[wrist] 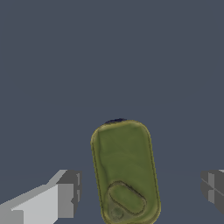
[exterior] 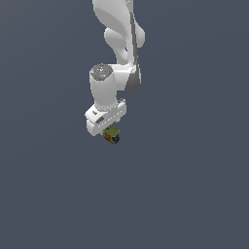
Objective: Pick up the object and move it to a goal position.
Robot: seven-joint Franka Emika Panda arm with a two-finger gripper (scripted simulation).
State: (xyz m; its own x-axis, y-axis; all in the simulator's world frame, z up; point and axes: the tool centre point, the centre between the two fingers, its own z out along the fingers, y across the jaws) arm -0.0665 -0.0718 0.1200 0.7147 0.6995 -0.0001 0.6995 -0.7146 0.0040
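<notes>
The object (wrist: pixel 124 170) is a small rounded-rectangular tin seen from above, its greenish top with an oval pull tab facing the wrist camera. My gripper (wrist: pixel 140 192) is open and straddles it. One grey finger (wrist: pixel 68 194) and the other finger (wrist: pixel 212 186) stand on either side, each with a clear gap to the tin. In the exterior view the object (exterior: pixel 112 134) shows its green top and dark blue, red-marked sides just under the white hand, where the gripper (exterior: pixel 111 136) comes down over it. The fingertips cannot be made out in that view.
A plain dark grey-blue floor (exterior: pixel 194 194) lies all around. The white arm (exterior: pixel 119 44) rises from the hand toward the top of the exterior view.
</notes>
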